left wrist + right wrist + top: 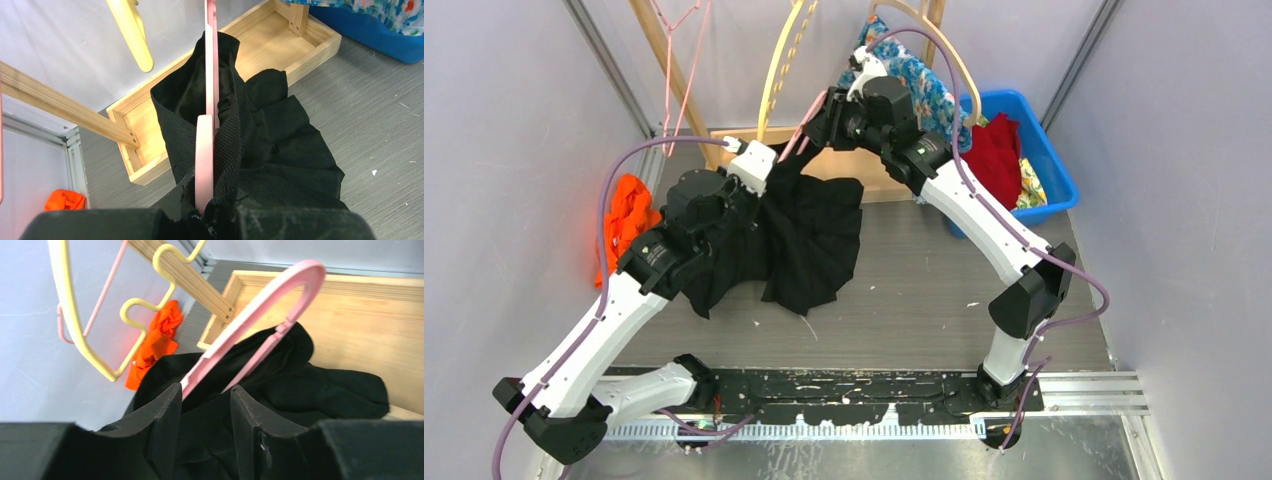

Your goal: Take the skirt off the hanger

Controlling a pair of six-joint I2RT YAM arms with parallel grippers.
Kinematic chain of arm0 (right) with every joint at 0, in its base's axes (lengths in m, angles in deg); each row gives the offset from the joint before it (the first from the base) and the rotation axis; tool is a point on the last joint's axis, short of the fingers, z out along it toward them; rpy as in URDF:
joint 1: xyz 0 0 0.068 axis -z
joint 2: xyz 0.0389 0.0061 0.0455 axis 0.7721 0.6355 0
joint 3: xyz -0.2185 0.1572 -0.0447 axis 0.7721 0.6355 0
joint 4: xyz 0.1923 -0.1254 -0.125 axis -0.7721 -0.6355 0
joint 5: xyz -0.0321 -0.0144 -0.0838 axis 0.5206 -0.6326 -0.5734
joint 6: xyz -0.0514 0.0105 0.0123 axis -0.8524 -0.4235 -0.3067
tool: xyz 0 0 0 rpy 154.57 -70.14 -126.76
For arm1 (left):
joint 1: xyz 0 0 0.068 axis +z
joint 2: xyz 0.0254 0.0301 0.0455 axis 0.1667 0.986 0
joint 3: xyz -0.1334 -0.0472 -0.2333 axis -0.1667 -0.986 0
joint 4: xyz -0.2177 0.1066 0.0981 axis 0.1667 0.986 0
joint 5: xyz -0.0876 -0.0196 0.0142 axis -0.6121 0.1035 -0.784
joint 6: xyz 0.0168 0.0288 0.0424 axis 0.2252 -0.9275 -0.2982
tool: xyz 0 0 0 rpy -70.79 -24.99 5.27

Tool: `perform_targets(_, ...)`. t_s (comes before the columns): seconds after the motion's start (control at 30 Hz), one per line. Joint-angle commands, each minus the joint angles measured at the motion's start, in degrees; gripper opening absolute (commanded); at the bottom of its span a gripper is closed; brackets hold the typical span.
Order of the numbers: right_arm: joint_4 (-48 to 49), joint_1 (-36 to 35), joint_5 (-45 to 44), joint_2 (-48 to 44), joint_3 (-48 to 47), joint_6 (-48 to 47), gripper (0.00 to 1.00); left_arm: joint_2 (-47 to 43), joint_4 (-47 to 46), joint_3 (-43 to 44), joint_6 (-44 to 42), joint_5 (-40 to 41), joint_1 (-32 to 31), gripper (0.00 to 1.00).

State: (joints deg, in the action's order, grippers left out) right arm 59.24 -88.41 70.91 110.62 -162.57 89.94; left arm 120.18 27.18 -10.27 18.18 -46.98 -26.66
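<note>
Skirt (814, 235) sits pinched in left hand (204, 222); right hand (205, 415) gapes around pink hanger (250, 317).

No text, label, brand, number or sign can be read in any of the three views. The skirt (814, 240), the hanger (260, 305) and the bin (1049, 160) show only plain surfaces. Anything printed on the arms is too small or blurred to make out.
</note>
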Motion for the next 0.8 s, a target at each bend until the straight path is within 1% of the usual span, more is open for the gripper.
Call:
perform_targets(0.0,9.03,-0.23,6.59,-0.96,0.6,4.93,0.47,-0.83,-7.08,2.65,-0.54,-0.51,0.2,0.0)
perform_targets(0.07,12.08,-0.21,7.51,-0.25,1.65,7.13,0.49,-0.99,-6.58,3.26,-0.73,-0.59,0.2,0.0)
perform_targets(0.17,12.49,-0.21,7.81,1.31,0.84,8.09,0.52,-1.38,-5.81,3.85,-1.03,-0.21,0.13,0.0)
perform_targets(0.23,12.69,-0.25,8.06,1.91,1.16,8.86,0.48,-1.66,-5.1,4.42,-1.23,-0.07,0.13,0.0)
perform_targets(0.27,12.96,-0.23,8.09,2.13,1.43,9.37,0.48,-1.84,-4.75,5.04,-1.27,-0.07,0.17,0.0)
perform_targets(0.33,13.16,-0.25,8.11,2.7,1.52,10.22,0.52,-2.18,-4.27,5.8,-1.32,-0.15,0.13,0.0)
perform_targets(0.37,13.03,-0.27,8.4,3.0,1.33,10.44,0.44,-2.44,-4.06,6.06,-1.33,-0.08,0.14,0.0)
perform_targets(0.4,12.74,-0.28,8.51,3.15,1.08,10.49,0.37,-2.52,-3.89,6.3,-1.4,0.04,0.15,0.0)
perform_targets(0.43,12.42,-0.31,8.53,3.2,0.82,10.56,0.37,-2.58,-3.78,6.41,-1.63,0.22,0.17,0.0)
perform_targets(0.5,12.06,-0.43,8.21,2.99,1.05,10.46,0.48,-2.78,-3.69,6.41,-2.03,0.37,0.2,0.0)
perform_targets(0.57,12.76,-0.41,7.9,3.03,1.65,10.14,0.45,-2.98,-3.64,6.42,-2.07,0.18,0.14,0.0)
perform_targets(0.7,13.13,-0.74,8.81,5.14,-0.81,10.3,0.47,-3.25,-3.08,6.02,-2.31,0.0,0.13,0.0)
perform_targets(0.77,13.3,-1.09,9.21,6.34,-2.25,10.34,0.5,-3.33,-2.91,5.99,-2.62,0.17,0.13,0.0)
